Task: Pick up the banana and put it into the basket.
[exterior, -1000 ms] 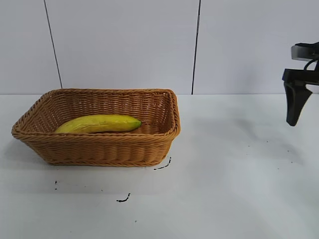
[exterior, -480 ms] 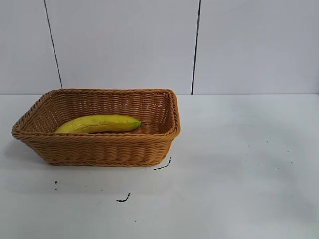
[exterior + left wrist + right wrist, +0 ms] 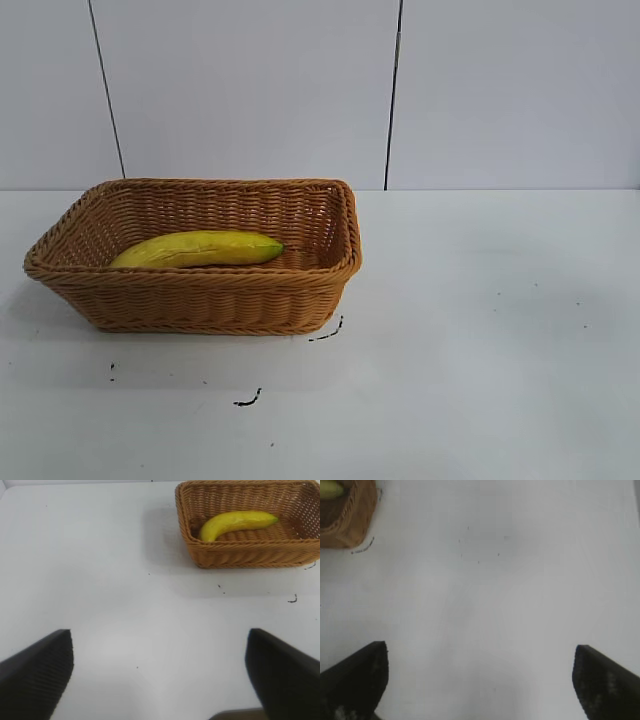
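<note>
The banana (image 3: 197, 248) lay inside the basket (image 3: 200, 300), along its floor, greenish tip toward the right wall. The basket stood on the left part of the white table (image 3: 480, 330), with small dark marks (image 3: 250, 399) on the tabletop just in front of it. Nothing stood over or beside the basket. A second earlier the right arm hung at the exterior view's right edge; it had since gone from that view. The left gripper (image 3: 160, 675) and right gripper (image 3: 480, 680) were spread wide, empty, over bare table well clear of the basket.
</note>
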`<state>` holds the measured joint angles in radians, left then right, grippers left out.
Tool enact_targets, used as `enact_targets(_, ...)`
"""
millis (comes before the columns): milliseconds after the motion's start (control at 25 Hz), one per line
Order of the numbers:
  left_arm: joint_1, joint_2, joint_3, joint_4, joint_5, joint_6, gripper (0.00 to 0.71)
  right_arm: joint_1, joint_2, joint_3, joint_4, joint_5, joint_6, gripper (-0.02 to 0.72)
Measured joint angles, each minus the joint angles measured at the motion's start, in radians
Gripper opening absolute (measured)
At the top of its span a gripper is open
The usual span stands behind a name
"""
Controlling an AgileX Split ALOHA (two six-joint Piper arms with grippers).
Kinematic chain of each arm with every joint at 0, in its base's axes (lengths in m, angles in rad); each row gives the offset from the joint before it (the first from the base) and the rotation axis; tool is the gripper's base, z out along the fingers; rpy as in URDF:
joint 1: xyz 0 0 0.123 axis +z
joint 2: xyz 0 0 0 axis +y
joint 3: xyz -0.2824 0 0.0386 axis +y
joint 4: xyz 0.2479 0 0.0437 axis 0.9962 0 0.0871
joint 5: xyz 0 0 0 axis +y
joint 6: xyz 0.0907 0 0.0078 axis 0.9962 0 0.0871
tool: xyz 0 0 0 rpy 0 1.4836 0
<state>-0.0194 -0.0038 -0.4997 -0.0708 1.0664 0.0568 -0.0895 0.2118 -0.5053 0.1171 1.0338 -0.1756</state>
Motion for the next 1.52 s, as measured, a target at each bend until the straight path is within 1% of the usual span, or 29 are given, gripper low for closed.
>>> enact_targets(120,0.0,0.0,0.0,0.0,0.0,0.0,0.693,0.011,-0.031,0.0,0.0,0.0,0.0,0.69)
enact_targets(280,0.0,0.0,0.0,0.0,0.0,0.0,0.693,0.058,-0.074,0.001,-0.008,-0.001,0.003,0.69)
enact_targets(320,0.0,0.0,0.0,0.0,0.0,0.0,0.693,0.065,-0.088,0.001,-0.011,-0.001,0.012,0.69)
enact_targets(480,0.0,0.0,0.0,0.0,0.0,0.0,0.693,0.072,-0.155,0.003,-0.042,-0.004,0.088,0.69)
enact_targets(720,0.0,0.0,0.0,0.0,0.0,0.0,0.693,0.072,-0.216,0.003,-0.091,-0.004,0.157,0.69)
enact_targets(760,0.0,0.0,0.0,0.0,0.0,0.0,0.693,0.072,-0.216,0.003,-0.094,-0.004,0.176,0.69)
enact_targets(840,0.0,0.0,0.0,0.0,0.0,0.0,0.693,0.072,-0.216,0.003,-0.097,-0.004,0.189,0.69)
enact_targets(1520,0.0,0.0,0.0,0.0,0.0,0.0,0.693,0.072,-0.216,0.003,-0.096,-0.004,0.196,0.69)
